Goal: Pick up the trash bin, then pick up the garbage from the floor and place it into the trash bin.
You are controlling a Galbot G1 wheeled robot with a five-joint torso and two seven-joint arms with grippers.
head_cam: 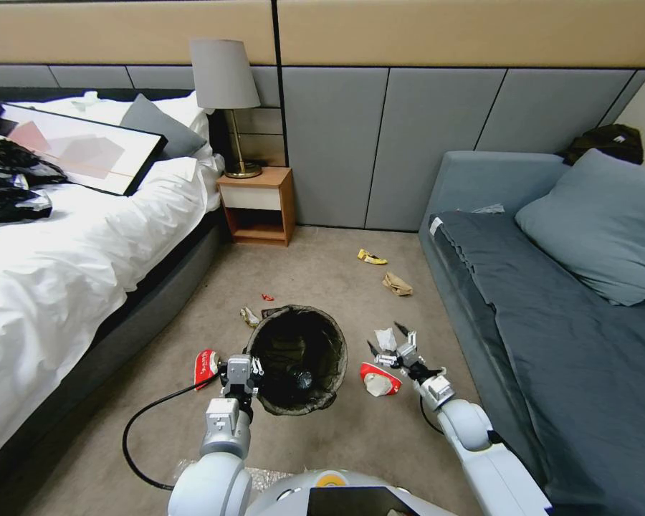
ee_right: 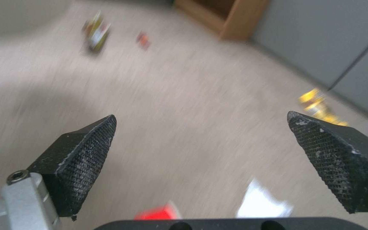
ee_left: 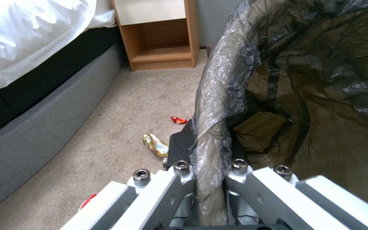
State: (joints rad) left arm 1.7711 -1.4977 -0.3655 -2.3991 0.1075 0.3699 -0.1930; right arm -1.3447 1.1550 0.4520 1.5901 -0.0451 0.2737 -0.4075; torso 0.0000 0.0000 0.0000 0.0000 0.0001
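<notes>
- Left gripper (ee_left: pixel 207 159): pinching the bin (head_cam: pixel 297 358) rim at its 9 o'clock; hold it level.
- Right gripper (head_cam: pixel 390 344): spread, over tissue (head_cam: pixel 385 338) at the bin's 3 o'clock; lower squarely.

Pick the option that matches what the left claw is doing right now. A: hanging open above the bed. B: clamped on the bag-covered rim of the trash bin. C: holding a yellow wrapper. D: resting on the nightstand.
B: the left claw is shut on the bag-covered rim of the trash bin, one finger on each side of it in the left wrist view.
</notes>
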